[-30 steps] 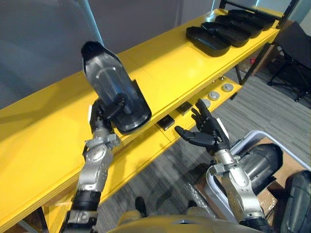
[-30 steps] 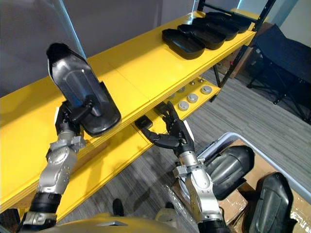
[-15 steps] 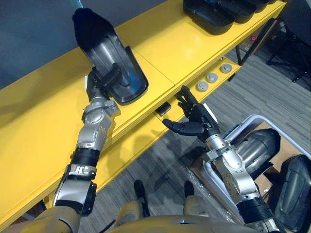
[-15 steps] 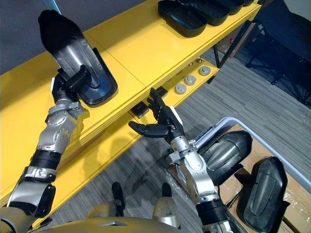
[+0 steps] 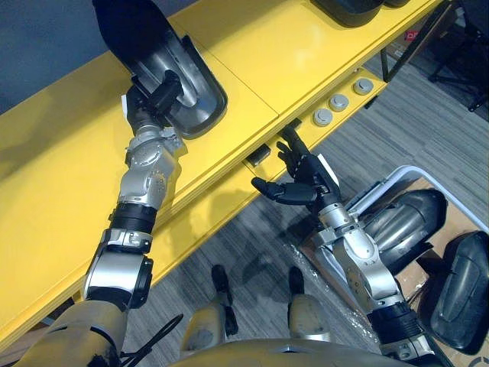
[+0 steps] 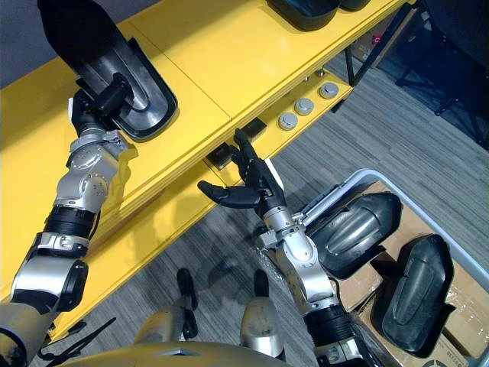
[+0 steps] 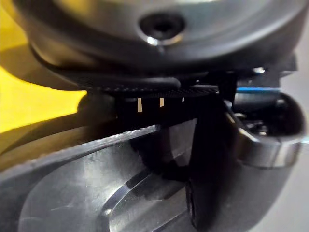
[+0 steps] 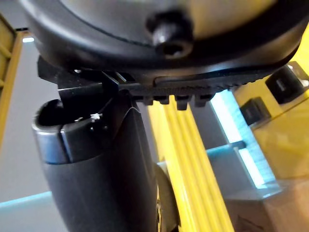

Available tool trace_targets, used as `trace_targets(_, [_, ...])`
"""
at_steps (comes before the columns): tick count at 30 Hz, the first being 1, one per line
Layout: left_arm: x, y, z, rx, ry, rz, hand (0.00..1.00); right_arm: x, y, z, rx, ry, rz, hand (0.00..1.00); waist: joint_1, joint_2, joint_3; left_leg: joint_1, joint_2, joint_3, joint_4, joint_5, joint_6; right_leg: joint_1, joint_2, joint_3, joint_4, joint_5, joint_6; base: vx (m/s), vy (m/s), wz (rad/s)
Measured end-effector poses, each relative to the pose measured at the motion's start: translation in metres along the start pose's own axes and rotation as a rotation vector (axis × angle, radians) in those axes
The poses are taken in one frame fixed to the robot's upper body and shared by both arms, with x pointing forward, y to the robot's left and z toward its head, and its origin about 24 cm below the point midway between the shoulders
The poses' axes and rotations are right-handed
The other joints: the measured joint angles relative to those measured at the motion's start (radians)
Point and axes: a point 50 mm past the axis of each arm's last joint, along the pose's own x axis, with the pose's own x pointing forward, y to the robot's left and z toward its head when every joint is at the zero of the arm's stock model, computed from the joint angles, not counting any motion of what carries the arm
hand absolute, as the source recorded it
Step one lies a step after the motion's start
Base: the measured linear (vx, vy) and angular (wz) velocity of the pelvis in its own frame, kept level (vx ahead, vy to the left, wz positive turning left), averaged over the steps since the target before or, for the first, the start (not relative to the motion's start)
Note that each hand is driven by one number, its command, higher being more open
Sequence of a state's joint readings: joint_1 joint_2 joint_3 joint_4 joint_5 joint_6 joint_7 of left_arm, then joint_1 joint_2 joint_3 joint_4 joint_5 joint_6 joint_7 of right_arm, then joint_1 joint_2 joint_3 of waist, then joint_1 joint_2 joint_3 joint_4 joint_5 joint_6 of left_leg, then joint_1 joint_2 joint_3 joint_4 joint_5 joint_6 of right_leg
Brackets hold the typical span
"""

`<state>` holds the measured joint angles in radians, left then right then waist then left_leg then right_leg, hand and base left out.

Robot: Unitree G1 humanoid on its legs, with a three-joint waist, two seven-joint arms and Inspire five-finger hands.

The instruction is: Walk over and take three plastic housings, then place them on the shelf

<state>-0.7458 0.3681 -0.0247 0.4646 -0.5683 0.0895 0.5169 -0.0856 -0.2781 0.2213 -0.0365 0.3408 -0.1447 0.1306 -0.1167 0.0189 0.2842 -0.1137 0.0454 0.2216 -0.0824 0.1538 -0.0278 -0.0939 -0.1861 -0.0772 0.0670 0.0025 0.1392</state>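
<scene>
A dark plastic housing [image 5: 164, 73] with a glossy grey inside is held tilted over the yellow shelf [image 5: 252, 53], and my left hand [image 5: 153, 99] is shut on its near rim. The left wrist view has the housing's grey inner surface [image 7: 96, 193] right against the hand. Below the shelf's front edge, my right hand [image 5: 299, 183] hangs open in the air with fingers spread and nothing in it. Two more dark housings [image 6: 353, 233] [image 6: 409, 294] lie in a bin at the lower right. Other housings [image 6: 302, 11] sit at the shelf's far right end.
A white-rimmed bin [image 5: 367, 202] with cardboard inside stands on the grey carpet at the lower right. Round grey knobs [image 5: 338, 102] and small black blocks [image 5: 259, 155] line the lower yellow ledge. A black chair [image 6: 458, 30] stands at the far right.
The camera has tipped further down. My left hand has brought the housing lower and farther in over the shelf. The right hand stays open below the shelf edge.
</scene>
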Motion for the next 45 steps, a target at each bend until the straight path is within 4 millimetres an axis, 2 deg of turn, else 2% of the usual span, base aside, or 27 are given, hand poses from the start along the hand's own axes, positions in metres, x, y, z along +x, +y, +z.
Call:
trace_targets(7, [0.004,0.005,-0.001,0.101,0.000,0.042,1.00,0.001,0.001,0.000,0.001,0.001,-0.004,1.00,-0.021,0.004,0.002,0.002,0.002,0.000,0.000,0.003,-0.001,0.000,0.001,-0.001,0.006,0.000,0.000,0.00,0.000,0.00])
trace_targets(12, [0.008,0.006,-0.003,0.141,0.033,0.048,1.00,-0.001,0.004,-0.003,0.004,0.014,0.005,1.00,-0.022,0.017,0.008,0.020,0.009,0.000,-0.001,0.004,-0.002,0.010,0.000,-0.002,0.019,-0.006,-0.004,0.00,0.000,0.00])
trace_targets(21, [0.015,0.041,-0.009,0.218,0.068,0.266,1.00,-0.008,0.007,-0.011,0.016,0.048,-0.011,1.00,-0.021,0.025,0.008,0.042,0.021,-0.012,-0.002,0.010,-0.009,0.041,0.010,-0.017,0.015,-0.006,-0.005,0.00,-0.005,0.03])
trace_targets(27, [0.013,0.047,-0.013,0.179,0.046,0.363,1.00,-0.009,0.014,-0.015,0.026,0.063,0.007,1.00,-0.022,0.023,0.006,0.046,0.021,-0.013,-0.003,0.011,-0.009,0.055,0.011,-0.022,-0.003,0.000,0.002,0.00,0.000,0.01])
trace_targets(31, [0.008,0.050,-0.021,0.056,0.046,0.358,1.00,-0.015,0.015,-0.020,0.024,0.085,-0.014,1.00,-0.020,0.014,-0.010,0.057,0.022,-0.017,-0.002,0.010,-0.011,0.079,0.013,-0.030,-0.020,0.004,0.003,0.03,-0.007,0.05])
trace_targets(35, [-0.004,0.047,-0.029,-0.019,0.042,0.292,1.00,-0.013,0.015,-0.018,0.029,0.073,-0.016,1.00,-0.012,-0.004,-0.038,0.066,0.024,-0.017,-0.002,0.010,-0.011,0.098,0.015,-0.033,-0.038,0.013,0.002,0.00,0.000,0.00])
trace_targets(38, [-0.020,0.035,-0.032,-0.141,0.031,0.181,1.00,-0.010,0.016,-0.011,0.026,0.037,-0.003,1.00,0.002,-0.011,-0.050,0.071,0.017,-0.026,-0.002,0.011,-0.012,0.114,0.016,-0.042,-0.052,0.021,0.001,-0.01,0.008,0.05])
trace_targets(42, [-0.046,0.029,-0.029,-0.284,-0.009,0.027,1.00,0.000,0.019,0.002,0.021,-0.045,0.026,1.00,0.012,-0.005,-0.073,0.071,0.015,-0.041,-0.003,0.014,-0.013,0.122,0.016,-0.059,-0.050,0.019,-0.001,-0.05,0.022,0.13])
trace_targets(43, [-0.058,0.028,-0.028,-0.320,-0.031,-0.028,1.00,0.004,0.021,0.006,0.023,-0.072,0.032,1.00,0.018,0.000,-0.088,0.072,0.015,-0.052,-0.003,0.013,-0.014,0.124,0.017,-0.070,-0.051,0.017,-0.004,-0.04,0.006,0.17])
trace_targets(45, [-0.068,0.025,-0.025,-0.353,-0.051,-0.078,1.00,0.009,0.022,0.014,0.017,-0.109,0.041,1.00,0.034,0.010,-0.098,0.072,0.015,-0.069,-0.005,0.014,-0.018,0.133,0.018,-0.088,-0.051,0.010,-0.013,-0.04,0.002,0.24])
